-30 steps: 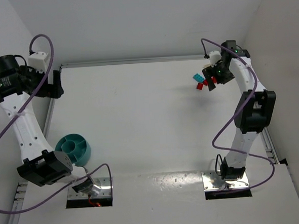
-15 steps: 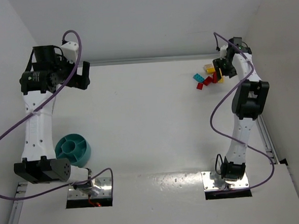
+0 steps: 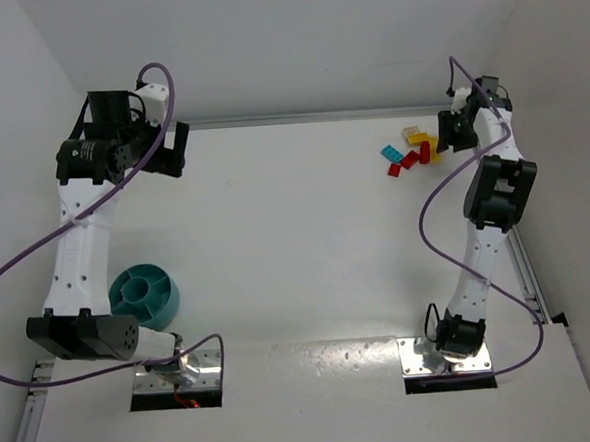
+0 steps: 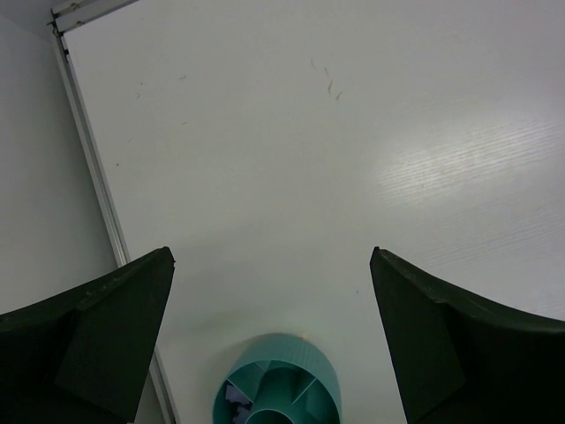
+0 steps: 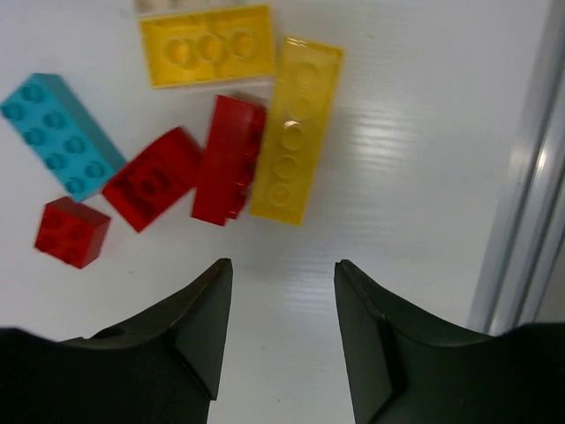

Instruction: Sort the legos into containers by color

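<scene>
At the upper left of the overhead view the left gripper [image 3: 170, 148] is held high above the table [image 3: 296, 241], its jaws as wide apart as they go and empty. Its own camera looks down between them at the teal bowl [image 4: 278, 389], which sits at lower left in the overhead view, near the left arm's base. I judge the arm is parked there to stay out of the way while watching the bowl. Something dark lies in one compartment, too small to name. A metal rail [image 4: 88, 159] runs close along the bowl's left, so room there is tight; to its right the table lies bare across the middle, a free path for carrying.

The legos [image 3: 411, 149] lie in a loose heap at upper right, well apart from the bowl. In the right wrist view a long yellow brick [image 5: 296, 128] lies touching a red brick [image 5: 228, 159], with others to their left. The right gripper [image 5: 281, 269] hovers just below the pile, jaws partly apart with nothing between them, roughly lined up under the long yellow brick, whose right side is open. A second rail [image 5: 521, 177] stands near on the right, leaving little swing that way
</scene>
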Motion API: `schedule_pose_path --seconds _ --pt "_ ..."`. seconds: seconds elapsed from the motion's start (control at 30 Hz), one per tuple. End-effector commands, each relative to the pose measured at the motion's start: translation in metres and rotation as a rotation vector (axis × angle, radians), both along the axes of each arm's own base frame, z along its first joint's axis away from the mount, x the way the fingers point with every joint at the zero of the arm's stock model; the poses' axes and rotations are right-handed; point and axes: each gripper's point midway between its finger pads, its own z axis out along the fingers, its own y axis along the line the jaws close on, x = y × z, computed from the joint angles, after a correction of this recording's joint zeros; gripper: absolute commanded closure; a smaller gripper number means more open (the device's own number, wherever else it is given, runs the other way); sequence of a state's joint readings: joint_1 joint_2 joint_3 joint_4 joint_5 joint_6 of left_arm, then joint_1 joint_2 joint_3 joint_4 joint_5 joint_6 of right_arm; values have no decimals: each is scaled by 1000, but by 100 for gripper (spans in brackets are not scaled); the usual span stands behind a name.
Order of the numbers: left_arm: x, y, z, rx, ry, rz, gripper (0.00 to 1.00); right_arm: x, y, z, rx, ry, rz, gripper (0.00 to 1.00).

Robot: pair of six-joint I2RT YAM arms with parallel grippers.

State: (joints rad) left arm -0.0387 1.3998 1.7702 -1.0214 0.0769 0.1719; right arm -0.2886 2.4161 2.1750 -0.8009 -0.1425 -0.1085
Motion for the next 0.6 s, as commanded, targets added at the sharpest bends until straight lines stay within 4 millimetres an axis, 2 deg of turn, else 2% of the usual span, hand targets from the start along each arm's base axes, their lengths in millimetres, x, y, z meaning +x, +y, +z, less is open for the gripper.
schedule_pose_path --seconds 0.0,0.03,0.1,0.17,0.2,0.23,0.27,0.3,0.37,0.5,0.57 --pt "2 -3 1 -1 -21 17 0 23 54 48 92 -168 256 50" --pt "2 -3 1 -8 -20 22 0 21 65 56 93 -178 306 48" --pt "1 -3 -6 -7 -2 22 0 21 95 55 97 -180 400 45" --pt "1 -5 -6 -1 -2 19 0 20 109 47 73 -156 435 39" --pt "1 -5 -6 -1 -2 19 0 24 122 48 57 -156 466 36" --pt "1 -5 -6 -1 -2 19 0 27 125 45 48 -154 470 29" --pt "1 -5 -6 -1 -2 19 0 30 123 33 48 -135 456 26" --pt "1 -9 -6 -1 -2 8 0 37 129 39 42 -156 469 24" --pt "-1 -9 -2 -2 -12 8 0 39 130 37 54 -152 450 21" --pt "-4 -7 -6 4 -4 16 0 47 136 24 30 -164 458 18" --pt "-6 -7 -12 6 16 15 0 52 133 16 13 -162 461 15"
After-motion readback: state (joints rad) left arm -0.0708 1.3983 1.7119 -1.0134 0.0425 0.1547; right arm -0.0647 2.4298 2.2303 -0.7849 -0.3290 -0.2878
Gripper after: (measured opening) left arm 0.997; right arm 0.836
